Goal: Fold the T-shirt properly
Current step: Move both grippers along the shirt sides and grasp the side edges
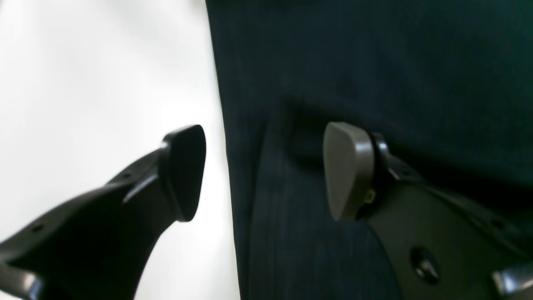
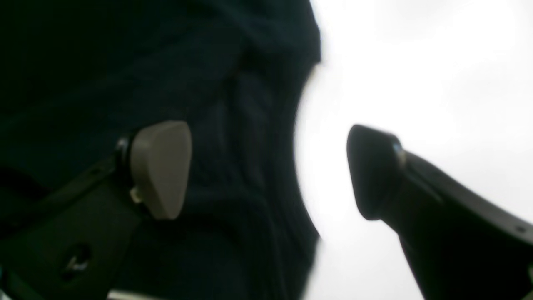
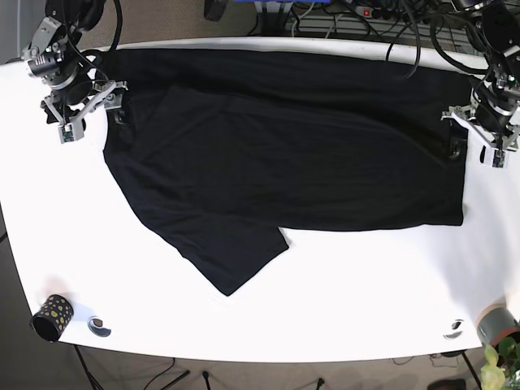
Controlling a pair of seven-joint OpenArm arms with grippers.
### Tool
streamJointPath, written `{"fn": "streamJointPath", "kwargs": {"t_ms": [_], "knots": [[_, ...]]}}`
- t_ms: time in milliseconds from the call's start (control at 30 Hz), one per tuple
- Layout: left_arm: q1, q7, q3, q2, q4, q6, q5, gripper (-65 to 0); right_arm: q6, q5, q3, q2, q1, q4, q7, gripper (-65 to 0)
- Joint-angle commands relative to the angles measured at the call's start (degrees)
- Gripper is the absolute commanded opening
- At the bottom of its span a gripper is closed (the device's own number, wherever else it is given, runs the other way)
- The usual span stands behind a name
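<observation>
The black T-shirt [image 3: 284, 162] lies spread across the white table [image 3: 349, 284], with one sleeve [image 3: 236, 260] sticking out toward the front. A fold line runs across its upper part. At the shirt's left edge in the base view, my right gripper [image 3: 93, 114] stands open. In the right wrist view the right gripper [image 2: 270, 171] straddles the hem: one pad [image 2: 162, 166] is over the fabric [image 2: 233, 125], the other over bare table. My left gripper [image 3: 477, 146] is open at the shirt's right edge. In its wrist view the left gripper [image 1: 266, 171] straddles the cloth [image 1: 374, 62] edge the same way.
A black cup with gold dots [image 3: 51, 317] and a small ring [image 3: 99, 327] sit at the front left corner. Another small ring [image 3: 453, 328] and a grey plant pot [image 3: 497, 325] are at the front right. Cables [image 3: 366, 16] hang behind the table's back edge.
</observation>
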Motion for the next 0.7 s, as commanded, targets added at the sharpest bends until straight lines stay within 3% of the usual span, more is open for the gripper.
{"fn": "streamJointPath", "kwargs": {"t_ms": [0, 100, 300, 667], "knots": [[-1.45, -1.01, -0.33, -0.85, 0.73, 0.07, -0.39, -24.3, 0.14, 0.80, -1.51, 2.31, 2.27, -1.46, 1.29, -8.9], [-4.09, -1.01, -0.33, -0.94, 0.20, 0.07, 0.58, -24.4, 0.14, 0.80, -3.27, 3.10, 5.87, -5.50, 1.29, -9.0], [-10.15, -1.01, -0.16, -0.59, -3.41, 0.07, 7.87, -24.9, 0.14, 0.72, -3.80, 4.60, 13.52, -12.54, 1.29, -9.0], [-16.04, -1.19, -0.16, -0.59, -8.42, 0.07, 8.93, -24.9, 0.14, 0.72, -13.29, 9.78, 27.41, -31.70, 5.33, -9.0]]}}
